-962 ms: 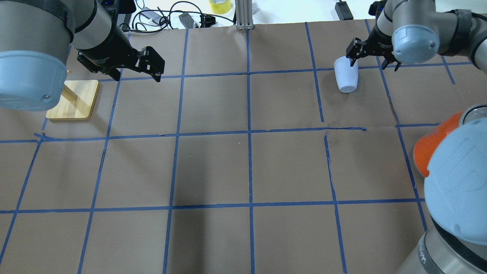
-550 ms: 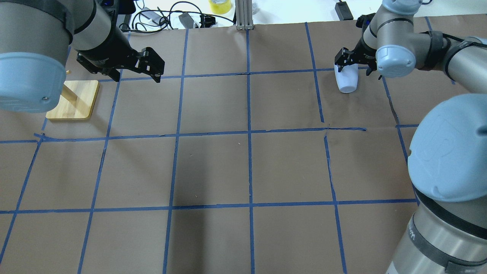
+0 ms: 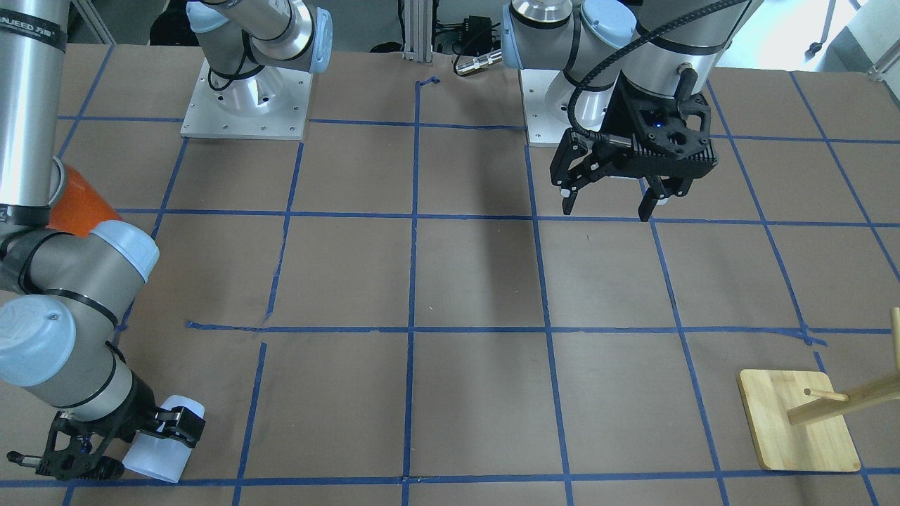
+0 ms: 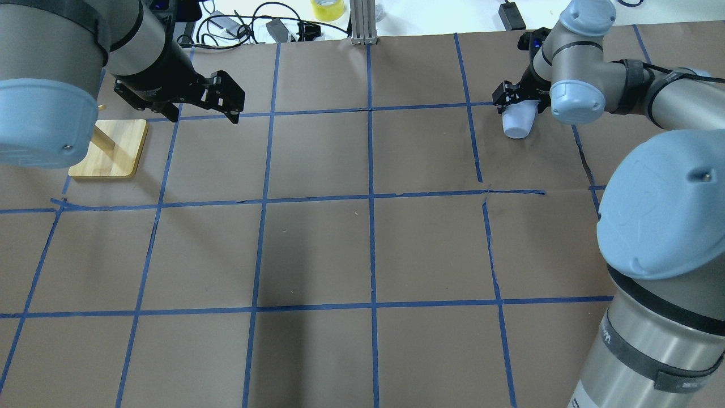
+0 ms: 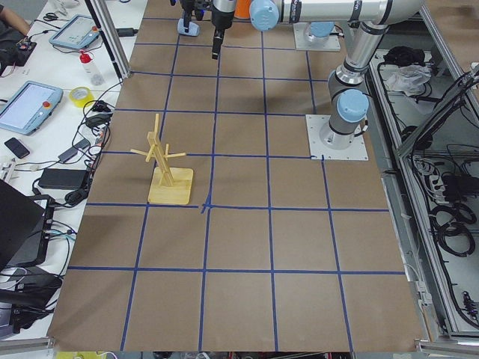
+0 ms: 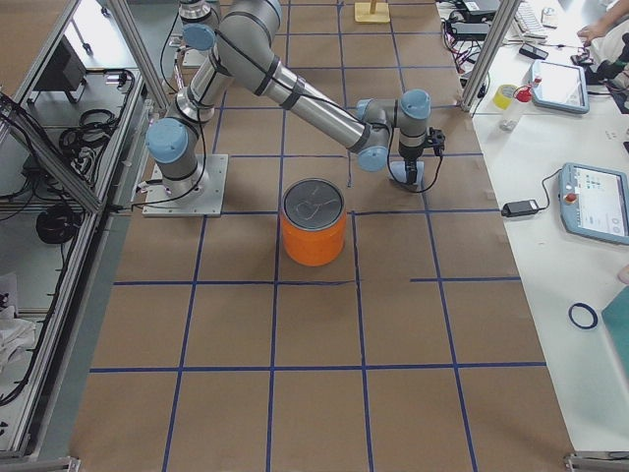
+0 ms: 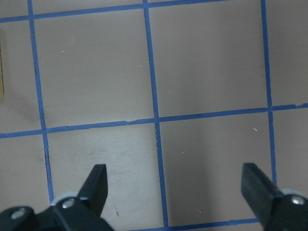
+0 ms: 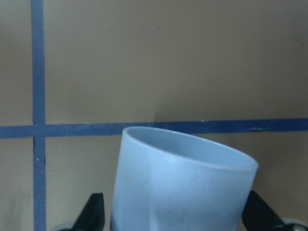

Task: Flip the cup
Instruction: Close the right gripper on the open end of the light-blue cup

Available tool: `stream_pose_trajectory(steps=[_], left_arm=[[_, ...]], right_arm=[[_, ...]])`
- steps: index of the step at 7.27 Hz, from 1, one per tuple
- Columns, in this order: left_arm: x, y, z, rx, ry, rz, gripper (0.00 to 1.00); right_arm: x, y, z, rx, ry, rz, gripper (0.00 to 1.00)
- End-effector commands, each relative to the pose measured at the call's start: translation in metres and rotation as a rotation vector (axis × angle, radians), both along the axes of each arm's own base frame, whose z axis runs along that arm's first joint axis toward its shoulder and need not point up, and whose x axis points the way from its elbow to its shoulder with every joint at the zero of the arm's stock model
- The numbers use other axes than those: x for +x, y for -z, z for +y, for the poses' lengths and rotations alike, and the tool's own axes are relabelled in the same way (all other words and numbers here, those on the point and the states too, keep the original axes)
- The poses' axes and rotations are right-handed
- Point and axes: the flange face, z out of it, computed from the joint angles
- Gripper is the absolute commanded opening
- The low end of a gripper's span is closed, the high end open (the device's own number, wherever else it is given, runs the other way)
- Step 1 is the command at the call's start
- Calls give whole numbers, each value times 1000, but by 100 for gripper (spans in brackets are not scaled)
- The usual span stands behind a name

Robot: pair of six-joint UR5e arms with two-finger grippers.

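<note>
The cup [image 4: 516,126], a small pale bluish-white tumbler, rests on the brown paper at the far right; it also shows in the front view [image 3: 158,453] and the right side view [image 6: 411,179]. I cannot tell which end is up. My right gripper [image 4: 518,102] is open and straddles the cup, one finger on each side. In the right wrist view the cup [image 8: 183,187] fills the gap between the fingertips [image 8: 95,214], close to both. My left gripper [image 4: 232,99] hangs open and empty above the far left of the table, over bare paper in its wrist view [image 7: 175,192].
A large orange can with a silver lid [image 6: 314,236] stands nearer the robot than the cup. A wooden peg stand [image 4: 110,147] sits at the far left. Cables and a yellow tape roll [image 4: 327,8] lie beyond the far edge. My right elbow [image 4: 662,215] looms at the right.
My right gripper moved left and down from beside the cup until its fingers straddle it. The right elbow swung in and now hides the orange can. The left arm has not moved.
</note>
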Motion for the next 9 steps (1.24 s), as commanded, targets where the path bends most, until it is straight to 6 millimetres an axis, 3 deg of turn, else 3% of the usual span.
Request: stream_pose_trajectory(steps=[1, 4, 6, 9], left_arm=[[-1, 1, 1, 2, 2, 0, 100], [-1, 0, 1, 0, 2, 0, 100], [-1, 0, 1, 0, 2, 2, 100], [0, -1, 1, -1, 0, 2, 100]], right_arm=[[0, 4, -7, -58, -17, 8, 100], [0, 1, -10, -94, 28, -1, 100], [0, -2, -12, -113, 180, -42, 100], [1, 13, -13, -89, 222, -84, 100]])
